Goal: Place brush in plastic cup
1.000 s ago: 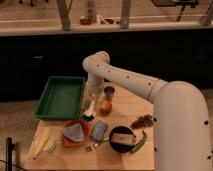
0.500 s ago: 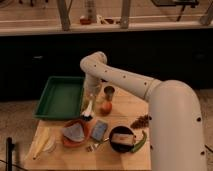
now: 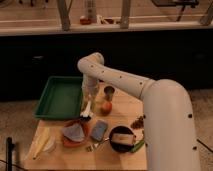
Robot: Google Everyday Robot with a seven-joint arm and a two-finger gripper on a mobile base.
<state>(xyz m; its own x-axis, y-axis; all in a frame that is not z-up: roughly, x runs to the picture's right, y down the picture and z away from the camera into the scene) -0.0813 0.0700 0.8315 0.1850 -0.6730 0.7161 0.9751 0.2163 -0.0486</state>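
Observation:
My gripper (image 3: 89, 99) hangs from the white arm over the wooden table (image 3: 120, 112), just right of the green tray (image 3: 60, 97). It is shut on the brush (image 3: 87, 110), which hangs down from it, whitish handle up and dark bristle head just above the table. The pale plastic cup does not show; it may be hidden behind the gripper. A small dark grey cup (image 3: 109, 91) stands just right of the gripper.
An orange fruit (image 3: 106, 106) sits beside the brush. In front are an orange plate with a grey-blue item (image 3: 75, 132), a blue packet (image 3: 99, 130), a fork (image 3: 95, 146), a dark bowl (image 3: 122, 140), a green chili (image 3: 140, 145) and a pale yellow thing (image 3: 42, 142).
The arm and gripper have shifted slightly to the left with the brush still held. Nothing on the table has moved.

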